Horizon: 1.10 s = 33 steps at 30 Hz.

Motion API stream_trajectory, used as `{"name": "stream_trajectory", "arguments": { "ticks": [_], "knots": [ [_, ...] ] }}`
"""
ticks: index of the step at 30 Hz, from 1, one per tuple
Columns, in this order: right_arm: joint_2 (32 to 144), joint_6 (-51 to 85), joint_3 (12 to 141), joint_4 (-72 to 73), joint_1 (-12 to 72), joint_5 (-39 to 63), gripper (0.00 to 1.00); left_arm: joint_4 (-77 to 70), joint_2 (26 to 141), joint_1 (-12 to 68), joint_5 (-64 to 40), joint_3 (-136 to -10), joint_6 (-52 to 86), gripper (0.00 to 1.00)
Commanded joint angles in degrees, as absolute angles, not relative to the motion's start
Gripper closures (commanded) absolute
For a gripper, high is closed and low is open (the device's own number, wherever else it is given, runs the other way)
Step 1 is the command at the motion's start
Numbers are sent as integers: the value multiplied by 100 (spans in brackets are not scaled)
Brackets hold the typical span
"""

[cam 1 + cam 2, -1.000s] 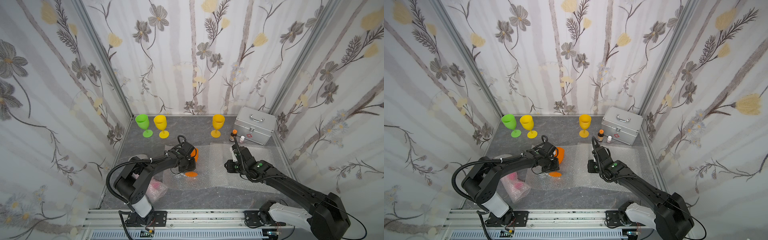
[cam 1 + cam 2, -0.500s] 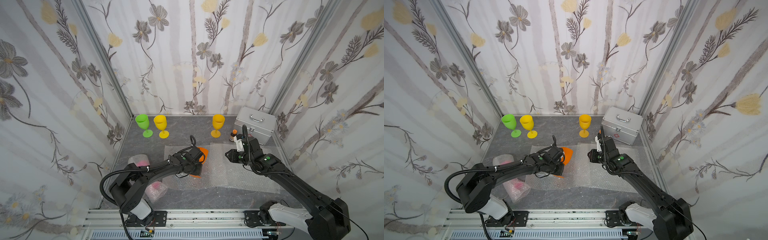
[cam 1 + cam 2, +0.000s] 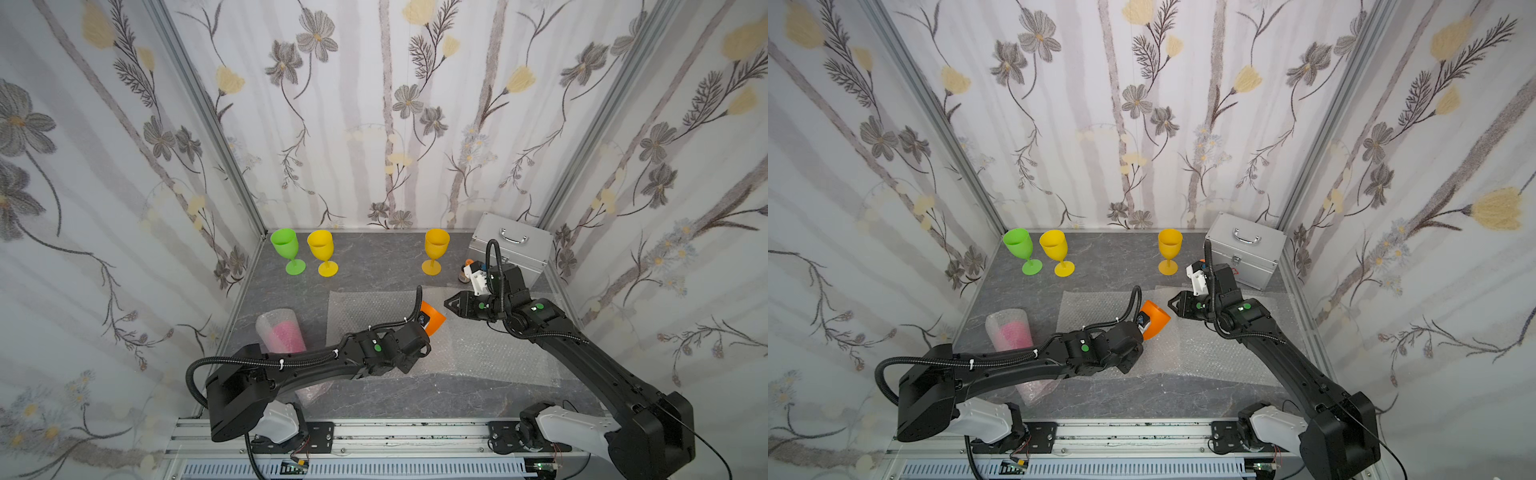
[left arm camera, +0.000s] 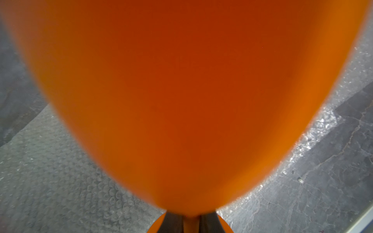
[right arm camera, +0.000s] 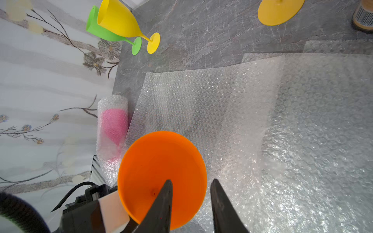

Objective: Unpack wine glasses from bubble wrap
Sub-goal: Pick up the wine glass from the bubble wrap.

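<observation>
Showing the orange goblet [image 3: 434, 322] held above the flat bubble wrap [image 3: 365, 309], out in front of the metal case [image 3: 528, 253] and tilted so its mouth faces your right fingers [image 5: 222, 205]. Your left fingers [image 4: 207, 223] are closed on the thin stem just under the bowl. Your right fingers stand partly spread and hold nothing. Their tips line up either side of the rim; contact cannot be confirmed.

Expect a light, stiff, smooth plastic shell. It should not shatter, but it may slip or swing, so the stem looks the surest hold. Any rim pinch should be shallow.

The green goblet [image 3: 284, 245], yellow goblet [image 3: 321, 247] and amber goblet [image 3: 436, 245] stand upright level with the case, amber nearest it. Across the worktop [image 3: 374, 257] from the case, the pink goblet [image 3: 284, 334] lies inside a bubble-wrap roll [image 3: 270, 322], not yet unpacked. That roll is probably soft and crushable, so take a loose edge.
</observation>
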State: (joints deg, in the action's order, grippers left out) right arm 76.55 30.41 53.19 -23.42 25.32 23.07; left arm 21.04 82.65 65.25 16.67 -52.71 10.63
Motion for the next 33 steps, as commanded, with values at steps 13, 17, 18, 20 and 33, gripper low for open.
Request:
{"name": "stream_trajectory", "arguments": {
  "ticks": [13,17,18,20,33],
  "knots": [
    [7813,3230,4960,-1729,2548,3182,71,1508,7902,6905,2521,-5071,517,90],
    [7831,3301,4885,-1618,2543,3226,80,1428,7892,7014,2674,-5045,401,90],
    [7831,3308,4882,-1599,2543,3226,82,1423,7893,7036,2733,-5045,370,90],
    [7840,3320,4866,-1586,2546,3209,86,1409,7910,7078,2822,-5045,327,90],
    [7805,3353,4833,-1543,2541,3041,100,1242,7880,7238,3241,-4963,192,79]
  ]
}}
